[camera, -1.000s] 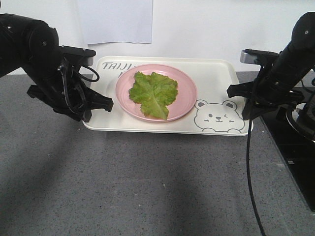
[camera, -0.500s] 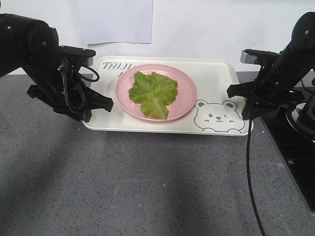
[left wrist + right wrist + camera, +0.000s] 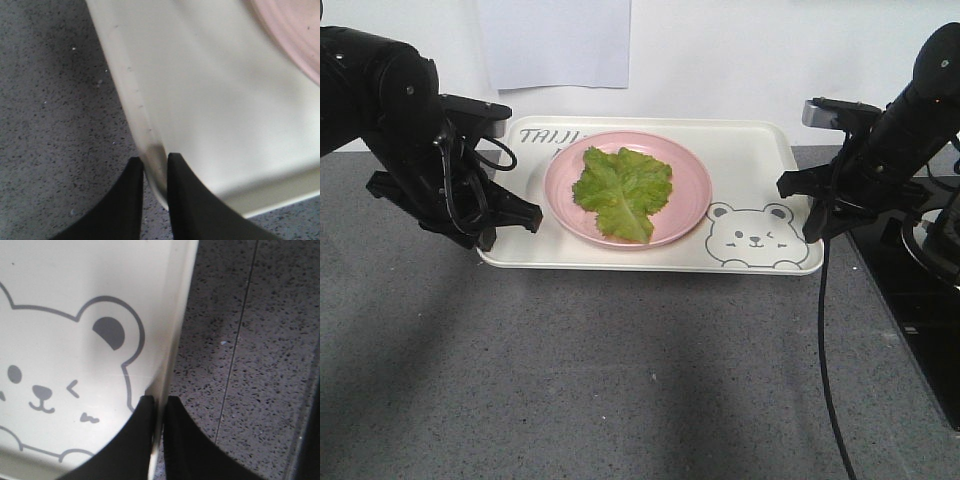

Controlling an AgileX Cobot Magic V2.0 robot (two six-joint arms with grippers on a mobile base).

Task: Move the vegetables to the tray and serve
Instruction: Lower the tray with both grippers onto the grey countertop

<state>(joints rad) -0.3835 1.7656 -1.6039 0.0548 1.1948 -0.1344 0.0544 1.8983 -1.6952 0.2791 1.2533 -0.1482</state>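
Left gripper [image 3: 154, 172] is pinched tight on the tray [image 3: 750, 165], its two black fingers [image 3: 125, 200] straddling the raised rim at the left short edge. Right gripper [image 3: 159, 412] does the same at the opposite short edge, closed down on the rim just beside the bear's ear. So that's two grippers, one per end, both clamped.

One tray, cream-white and rectangular, its long axis running left to right across the front view, on the grey speckled tabletop [image 3: 620, 380]; whether it rests on it or is lifted off, I cannot tell. One grey bear face [image 3: 752, 236] sits at its near-right corner, with lettering at the far left partly hidden by the plate.

One round pink plate [image 3: 685, 190] sits on the tray, left of centre. On it, one lettuce leaf [image 3: 623, 190], bright green and ruffled, lying flat. Its long axis runs far to near: the broad frilly end faces the wall, the narrower end with the pale rib points toward the camera and slightly right.

One white paper sheet [image 3: 552, 40] hangs on the wall behind.
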